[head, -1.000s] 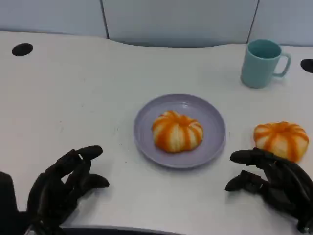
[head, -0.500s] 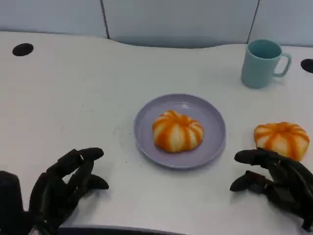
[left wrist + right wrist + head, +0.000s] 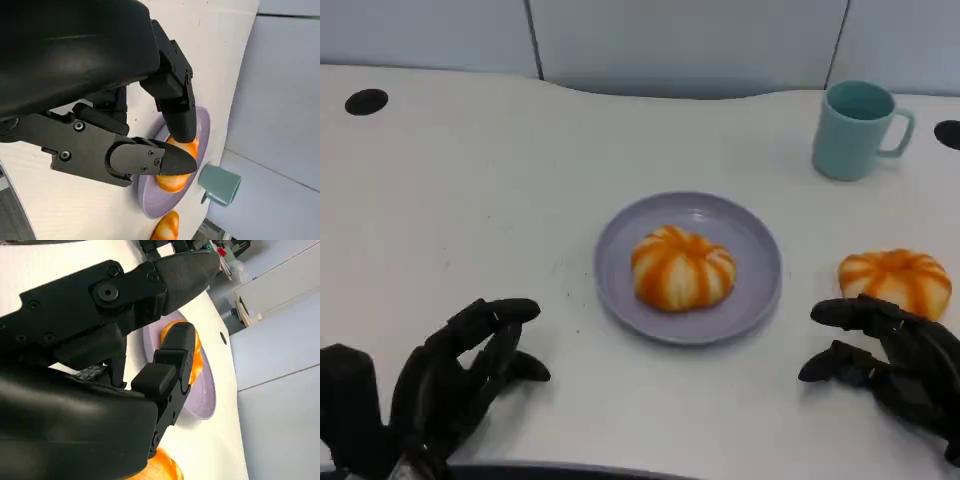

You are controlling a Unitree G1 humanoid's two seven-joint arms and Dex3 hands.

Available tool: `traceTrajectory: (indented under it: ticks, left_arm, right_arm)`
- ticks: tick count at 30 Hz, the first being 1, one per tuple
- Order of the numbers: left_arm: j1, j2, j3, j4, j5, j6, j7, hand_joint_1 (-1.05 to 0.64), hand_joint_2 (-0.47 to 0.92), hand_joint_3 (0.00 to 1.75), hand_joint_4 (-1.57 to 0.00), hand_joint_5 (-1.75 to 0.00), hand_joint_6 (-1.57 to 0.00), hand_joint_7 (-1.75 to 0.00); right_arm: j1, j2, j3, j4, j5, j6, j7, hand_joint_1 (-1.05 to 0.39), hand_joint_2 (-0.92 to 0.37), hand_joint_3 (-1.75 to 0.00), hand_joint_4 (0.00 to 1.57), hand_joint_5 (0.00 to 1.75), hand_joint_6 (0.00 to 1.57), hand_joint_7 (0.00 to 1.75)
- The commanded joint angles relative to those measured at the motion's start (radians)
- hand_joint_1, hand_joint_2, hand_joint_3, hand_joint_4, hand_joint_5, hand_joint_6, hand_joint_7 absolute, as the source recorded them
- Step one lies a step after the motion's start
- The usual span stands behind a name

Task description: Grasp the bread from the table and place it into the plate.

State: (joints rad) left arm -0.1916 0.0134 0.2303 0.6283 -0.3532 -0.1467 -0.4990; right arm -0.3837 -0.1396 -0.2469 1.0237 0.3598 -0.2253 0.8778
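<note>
An orange-and-cream striped bread [image 3: 682, 267] lies in the middle of the lilac plate [image 3: 745, 240] at the table's centre. A second striped bread [image 3: 895, 281] lies on the table to the right of the plate. My right hand [image 3: 895, 365] hovers just in front of this bread, fingers apart, holding nothing. My left hand [image 3: 445, 385] is at the lower left, fingers spread and empty, well away from the plate. The left wrist view shows the plate [image 3: 150, 200], its bread [image 3: 172, 180] and the other bread [image 3: 167, 227]. The right wrist view shows the plate [image 3: 202, 400], its bread [image 3: 197, 357] and the near bread [image 3: 162, 470].
A teal mug [image 3: 858, 129] stands at the back right, also in the left wrist view [image 3: 220, 185]. Two dark round holes [image 3: 366, 100] sit in the white table at the far left and far right [image 3: 949, 133]. A grey wall runs behind the table.
My right hand has moved a little to the right. My left hand has shifted slightly. Breads, plate and mug have stayed put.
</note>
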Motion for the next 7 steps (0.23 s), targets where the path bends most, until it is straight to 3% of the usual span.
traceTrajectory:
  ticks: [1,7]
  left_arm:
    - [0.007,0.010,0.002,0.018,0.015,-0.018,0.019,-0.62,0.92,0.31,-0.45,-1.61,-0.56,-1.00]
    - [0.009,0.005,0.008,0.010,0.002,-0.006,0.028,-0.61,0.92,0.30,-0.47,-1.58,-0.55,-0.97]
  right_arm:
    - [0.010,-0.016,-0.005,0.042,-0.017,-0.006,-0.006,-0.40,-0.92,-0.09,0.63,1.07,0.78,0.57]
    - [0.005,-0.015,-0.006,0.055,-0.023,-0.029,-0.003,-0.40,-0.92,-0.10,0.62,1.09,0.79,0.56]
